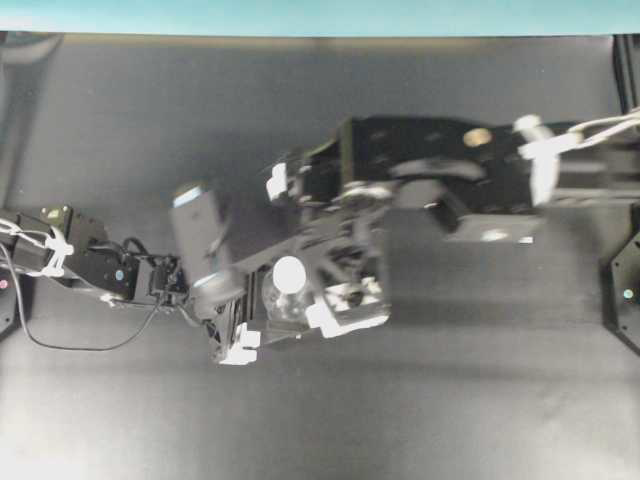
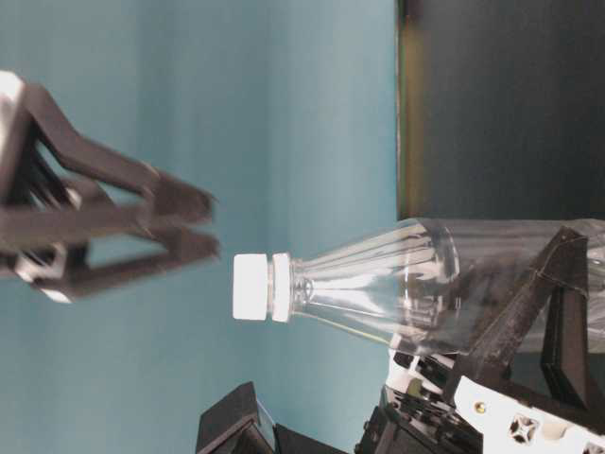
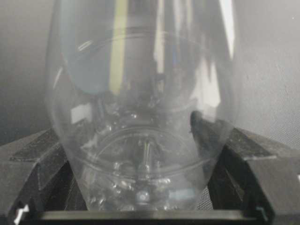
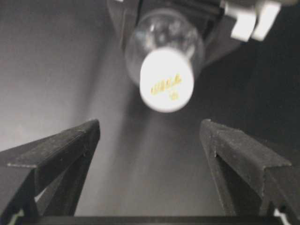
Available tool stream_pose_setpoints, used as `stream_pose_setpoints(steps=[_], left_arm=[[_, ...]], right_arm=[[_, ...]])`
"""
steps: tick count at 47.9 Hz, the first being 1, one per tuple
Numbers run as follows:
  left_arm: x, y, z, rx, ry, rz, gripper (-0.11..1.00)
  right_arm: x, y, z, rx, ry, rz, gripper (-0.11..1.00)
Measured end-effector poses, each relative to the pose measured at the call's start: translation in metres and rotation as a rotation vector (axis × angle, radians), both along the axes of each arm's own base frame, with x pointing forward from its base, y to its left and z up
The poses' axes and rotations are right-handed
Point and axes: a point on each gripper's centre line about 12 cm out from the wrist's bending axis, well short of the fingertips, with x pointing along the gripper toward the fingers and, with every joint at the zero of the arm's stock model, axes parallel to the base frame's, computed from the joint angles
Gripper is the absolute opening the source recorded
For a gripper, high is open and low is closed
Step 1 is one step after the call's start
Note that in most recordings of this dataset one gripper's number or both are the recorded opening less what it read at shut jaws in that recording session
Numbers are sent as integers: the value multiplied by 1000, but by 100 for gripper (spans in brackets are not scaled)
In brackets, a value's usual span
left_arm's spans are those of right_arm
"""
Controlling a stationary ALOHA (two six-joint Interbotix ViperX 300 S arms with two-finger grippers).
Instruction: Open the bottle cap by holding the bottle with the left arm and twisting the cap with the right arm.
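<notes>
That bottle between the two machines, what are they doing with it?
Two robot arms are working on opening it. The left gripper clamps the clear bottle by its lower body and holds it upright. The right gripper is above it with its jaws wide open, clear of the white bottle cap and not touching it. The cap sits on the bottle's neck, so it is not off yet.

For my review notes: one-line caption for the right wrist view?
Right arm's open jaws apart from the bottle cap, which tops the clear bottle below.
</notes>
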Motion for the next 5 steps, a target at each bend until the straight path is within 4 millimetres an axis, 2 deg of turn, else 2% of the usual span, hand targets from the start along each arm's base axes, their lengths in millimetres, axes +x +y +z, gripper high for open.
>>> stream_pose_setpoints(steps=[5], left_arm=[[0, -1, 0, 0, 3, -1, 81]], right_arm=[[-13, -3, 10, 0, -6, -33, 83]])
